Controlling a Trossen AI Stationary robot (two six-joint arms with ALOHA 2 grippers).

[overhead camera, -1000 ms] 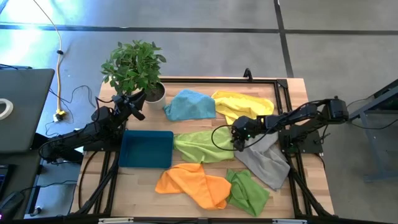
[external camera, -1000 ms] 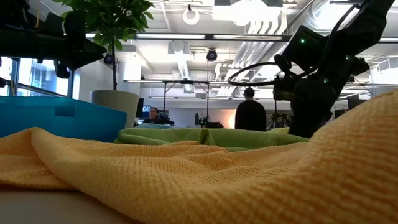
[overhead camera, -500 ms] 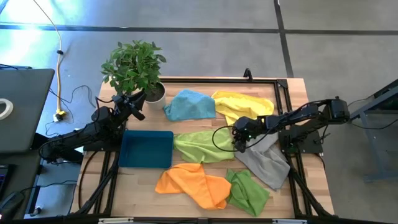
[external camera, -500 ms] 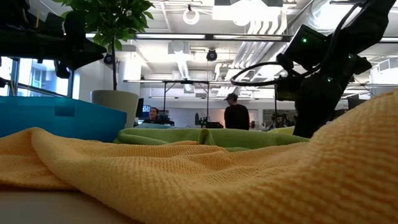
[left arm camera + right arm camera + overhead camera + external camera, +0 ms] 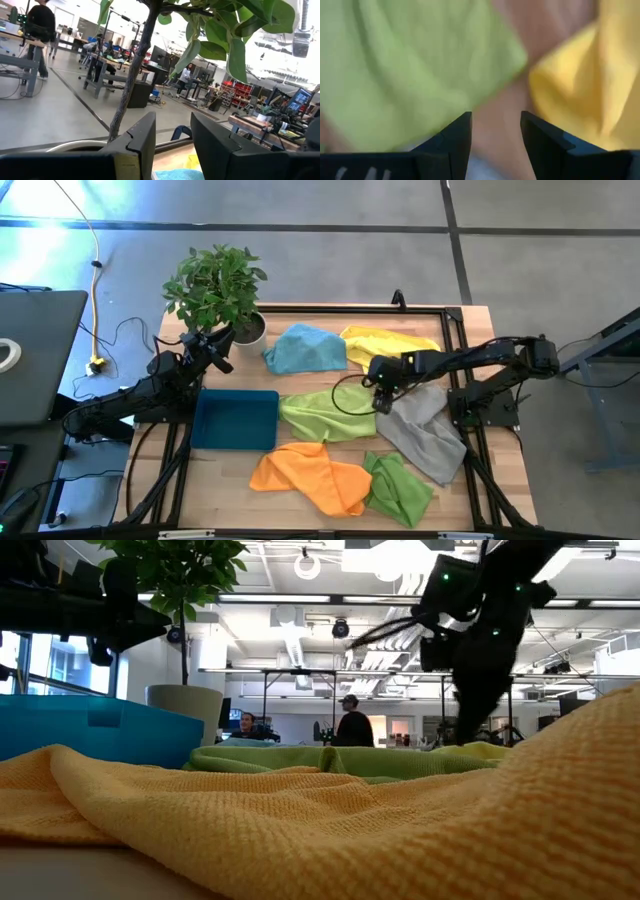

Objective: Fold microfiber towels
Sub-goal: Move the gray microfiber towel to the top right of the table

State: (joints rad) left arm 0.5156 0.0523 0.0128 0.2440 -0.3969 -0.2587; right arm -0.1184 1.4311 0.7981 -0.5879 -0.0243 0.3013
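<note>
On the table [image 5: 455, 320], rumpled soft towels [image 5: 320, 416]

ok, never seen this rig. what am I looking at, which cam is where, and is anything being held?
It is a two-armed table robot; each arm ends in a two-finger claw. The high view looks straight down, the low view looks level across the tabletop, and each wrist view looks past that arm's own fingers.

On the wooden table lie six loose towels: light blue towel, yellow towel, grey towel, orange towel, a large lime towel and a small green towel. There is also a teal tray and a potted plant.

The right claw is open, over the gap between the yellow and large lime towels, holding nothing. The left claw waits by the plant, fingers apart and empty.
</note>
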